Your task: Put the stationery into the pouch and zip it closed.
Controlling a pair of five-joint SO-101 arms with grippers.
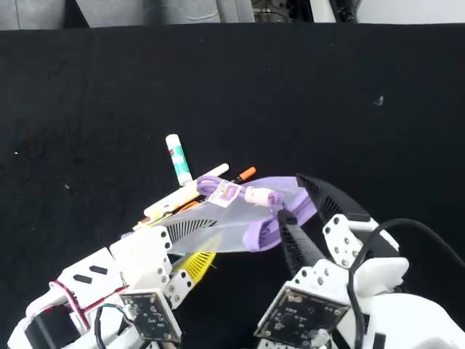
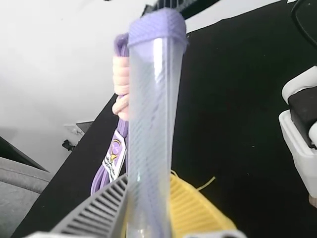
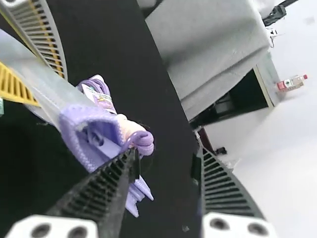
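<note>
High view shows pouch (image 1: 218, 233) clamped in left jaws.

No word or number could be made out anywhere. A small card tag (image 2: 114, 156) hung from the pouch (image 2: 151, 124) just beyond the left gripper (image 2: 148, 198), whose fingers (image 2: 96, 213) clamped the pouch between them. The tag bore a little picture and lines of print too fine to read. The white stick (image 1: 178, 158), lying on the desk (image 1: 349, 109) farther out past those fingers, carried green marks on its label, likewise illegible.
</note>
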